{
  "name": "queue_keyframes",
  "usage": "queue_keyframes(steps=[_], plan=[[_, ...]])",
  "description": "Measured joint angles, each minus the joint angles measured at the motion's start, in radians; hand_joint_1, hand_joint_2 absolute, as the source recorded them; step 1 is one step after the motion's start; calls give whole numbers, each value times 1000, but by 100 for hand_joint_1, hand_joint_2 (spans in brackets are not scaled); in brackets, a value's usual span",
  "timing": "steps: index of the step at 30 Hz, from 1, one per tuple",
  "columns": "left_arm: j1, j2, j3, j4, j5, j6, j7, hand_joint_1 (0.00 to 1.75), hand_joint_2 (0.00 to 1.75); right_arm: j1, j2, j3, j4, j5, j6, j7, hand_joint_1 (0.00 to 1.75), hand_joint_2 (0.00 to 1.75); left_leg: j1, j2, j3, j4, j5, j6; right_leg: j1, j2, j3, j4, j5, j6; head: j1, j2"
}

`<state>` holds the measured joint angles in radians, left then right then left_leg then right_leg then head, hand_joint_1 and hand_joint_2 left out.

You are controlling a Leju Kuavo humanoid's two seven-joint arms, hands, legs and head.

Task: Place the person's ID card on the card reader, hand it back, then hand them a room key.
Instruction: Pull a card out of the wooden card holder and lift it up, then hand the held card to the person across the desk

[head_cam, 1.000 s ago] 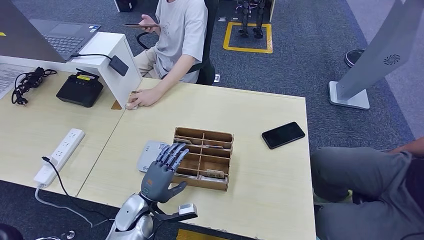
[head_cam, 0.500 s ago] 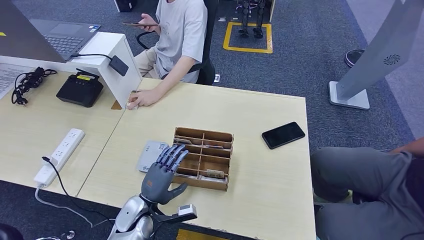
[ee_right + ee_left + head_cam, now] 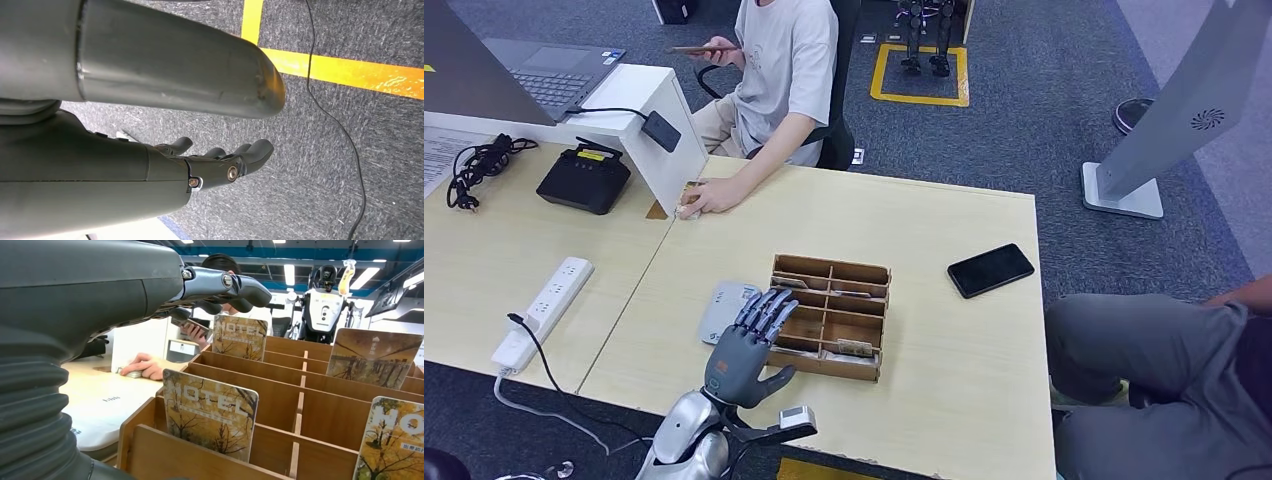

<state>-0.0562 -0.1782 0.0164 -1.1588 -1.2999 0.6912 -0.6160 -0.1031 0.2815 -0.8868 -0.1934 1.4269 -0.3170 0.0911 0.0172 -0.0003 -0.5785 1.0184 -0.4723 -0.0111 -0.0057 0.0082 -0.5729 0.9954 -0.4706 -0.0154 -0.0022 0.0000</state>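
Barely anything had changed over the last second: the robot's left hand [image 3: 746, 350] kept its place over the near left corner of the brown wooden divided card box [image 3: 866, 273], drifting only slightly back toward the table's front edge. The flat grey card reader [image 3: 720, 306] lay just beside the box, partly under the fingertips, with no card plainly visible on it. That stillness suggested the ID steps were done or paused and the hand was lining up for a room key, though I cannot be sure.

The left hand held nothing; its dark fingers [image 3: 240, 287] were extended and slightly apart above the compartments, touching no card. Yellow-toned hotel key cards [image 3: 210, 414] stood upright in the slots beneath. The seated person's hand [image 3: 704, 198] rested on the far table edge, apparently over a small card.

The right hand [image 3: 220, 162] hung over the carpet, loosely uncurled and empty.
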Motion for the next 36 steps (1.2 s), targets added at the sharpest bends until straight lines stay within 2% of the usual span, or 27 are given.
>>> queue_keyframes(steps=[4,36], plan=[[0,3,0,6,1,0,6,172,175,0,0,-1,0,0,0,-1,0,0,0,0,0,0,0,0,0,0,0,0,0,0,0,0],[-21,15,-7,56,63,4,27,175,175,0,0,-9,0,11,-2,-1,0,0,0,0,0,0,0,0,0,0,0,0,0,0,0,0]])
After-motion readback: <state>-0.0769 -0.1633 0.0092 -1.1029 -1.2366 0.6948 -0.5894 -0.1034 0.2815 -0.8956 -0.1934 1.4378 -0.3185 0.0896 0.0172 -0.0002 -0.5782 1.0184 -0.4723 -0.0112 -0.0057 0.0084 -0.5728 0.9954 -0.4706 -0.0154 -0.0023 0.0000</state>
